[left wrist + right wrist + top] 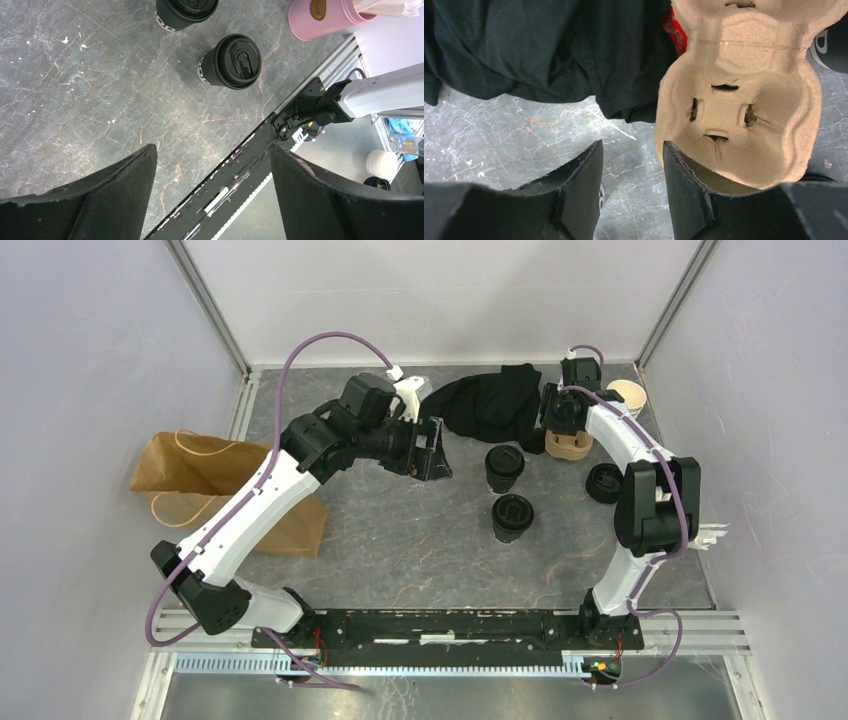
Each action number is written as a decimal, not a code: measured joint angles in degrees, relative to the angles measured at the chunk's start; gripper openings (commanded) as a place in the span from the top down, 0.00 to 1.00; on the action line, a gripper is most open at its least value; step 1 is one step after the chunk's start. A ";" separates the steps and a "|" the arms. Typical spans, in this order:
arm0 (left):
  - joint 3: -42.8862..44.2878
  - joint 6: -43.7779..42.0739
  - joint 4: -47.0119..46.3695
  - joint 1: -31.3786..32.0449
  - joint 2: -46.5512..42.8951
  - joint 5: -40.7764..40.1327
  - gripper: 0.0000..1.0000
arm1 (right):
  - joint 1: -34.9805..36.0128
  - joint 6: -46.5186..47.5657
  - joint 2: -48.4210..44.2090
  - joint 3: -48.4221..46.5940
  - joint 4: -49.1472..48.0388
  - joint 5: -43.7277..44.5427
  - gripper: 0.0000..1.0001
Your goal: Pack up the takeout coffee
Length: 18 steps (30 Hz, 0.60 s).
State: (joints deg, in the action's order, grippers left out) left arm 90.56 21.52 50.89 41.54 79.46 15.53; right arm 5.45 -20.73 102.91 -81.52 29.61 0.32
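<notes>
Two capped coffees stand upright mid-table, apart from each other: far cup (505,468) and near cup (512,517). Neither is held or touched.

The left gripper (212,148) hangs just left of the far cup, jaws spread wide, only bare table (75,90) between them. In its wrist view both cups sit ahead of the fingers, outside the gap.

The right gripper (631,150) is at the far right, by the left edge of the pulp carrier (744,100). Its jaws are partly apart, with only table showing in the gap. The finger (686,195) on the carrier side sits against the carrier's rim; can't tell if it touches. Both cups are near-left of this gripper, clear of it.

A black cloth (490,400) lies just left of the carrier, its edge against it. A loose lid (604,483) lies right of the far cup. A brown bag (225,490) lies at the left, well apart from the cups.
</notes>
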 measured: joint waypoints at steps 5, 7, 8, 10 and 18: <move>0.00 0.00 0.02 0.07 -0.02 0.00 0.11 | -1.16 -0.07 2.43 -0.04 -0.48 0.42 0.46; 0.00 -0.02 0.04 0.07 -0.02 -0.02 0.11 | -1.90 -0.04 3.37 -0.04 -0.48 0.42 0.46; 0.00 -0.02 0.04 0.07 -0.02 -0.04 0.11 | -2.23 -0.04 3.61 -0.04 -0.50 0.42 0.46; 0.00 -0.04 0.04 0.07 -0.02 -0.02 0.11 | -2.82 -0.02 3.89 -0.04 -0.66 0.31 0.47; 0.02 -0.04 0.07 0.13 0.66 -0.02 0.11 | -4.74 0.48 4.46 -0.04 -3.74 -2.34 0.59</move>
State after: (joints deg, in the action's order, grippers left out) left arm 90.59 21.47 50.96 41.67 80.12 15.51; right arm 0.71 -20.25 107.37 -81.56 25.87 -2.02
